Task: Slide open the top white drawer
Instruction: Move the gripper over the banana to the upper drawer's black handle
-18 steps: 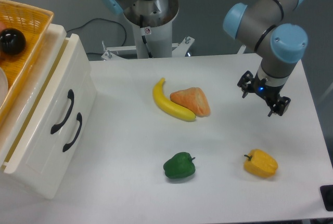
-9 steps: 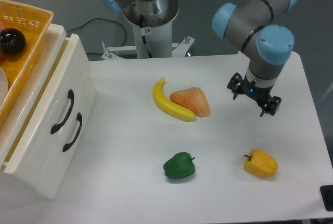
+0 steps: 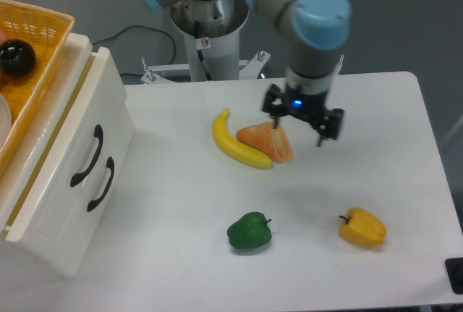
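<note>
A white cabinet stands at the left edge of the table. Its top white drawer (image 3: 72,145) is pushed in, with a curved black handle (image 3: 87,156) on the front. Just below and to the right sits the lower drawer's matching handle (image 3: 101,184). My gripper (image 3: 298,129) hangs over the middle of the table, far to the right of the cabinet, above the orange wedge-shaped piece (image 3: 268,141). Its two black fingers are spread apart with nothing between them.
An orange wicker basket (image 3: 40,37) with a black ball (image 3: 16,58) rests on the cabinet top. On the table lie a banana (image 3: 236,145), a green pepper (image 3: 249,231) and a yellow pepper (image 3: 362,228). The robot base (image 3: 210,33) stands at the back.
My gripper has swept left from the right side of the table to above the orange piece. The drawers and the food have not moved.
</note>
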`<action>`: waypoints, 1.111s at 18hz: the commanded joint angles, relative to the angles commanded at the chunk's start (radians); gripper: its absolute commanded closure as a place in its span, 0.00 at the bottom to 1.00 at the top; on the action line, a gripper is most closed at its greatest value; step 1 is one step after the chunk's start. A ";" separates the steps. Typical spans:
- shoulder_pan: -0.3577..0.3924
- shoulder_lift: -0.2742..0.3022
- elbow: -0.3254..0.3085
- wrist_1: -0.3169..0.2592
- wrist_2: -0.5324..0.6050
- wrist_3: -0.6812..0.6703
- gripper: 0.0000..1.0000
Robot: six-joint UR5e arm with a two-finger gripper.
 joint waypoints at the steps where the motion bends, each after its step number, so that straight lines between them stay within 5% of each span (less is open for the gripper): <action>1: -0.034 0.008 0.000 0.000 -0.034 -0.048 0.00; 6: -0.118 0.016 -0.017 -0.074 -0.086 -0.140 0.00; 20: -0.111 -0.080 -0.012 -0.032 -0.318 -0.226 0.00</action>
